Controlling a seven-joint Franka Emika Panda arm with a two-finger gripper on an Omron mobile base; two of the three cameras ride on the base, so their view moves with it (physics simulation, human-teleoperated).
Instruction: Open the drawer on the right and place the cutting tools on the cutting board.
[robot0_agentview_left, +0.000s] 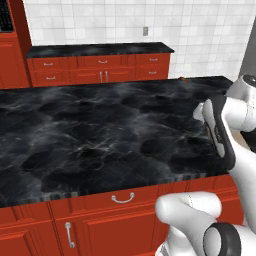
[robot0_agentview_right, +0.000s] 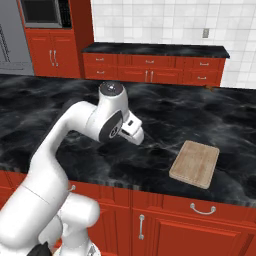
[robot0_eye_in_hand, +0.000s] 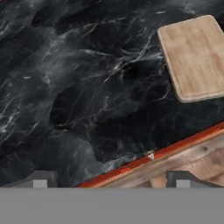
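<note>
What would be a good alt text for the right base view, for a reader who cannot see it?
A white robot arm reaches over a black marble counter, where a bare wooden cutting board lies near the front edge to the arm's right. Below the counter edge run closed red drawers and cabinet doors with silver handles; more red cabinets line the tiled back wall.
</note>
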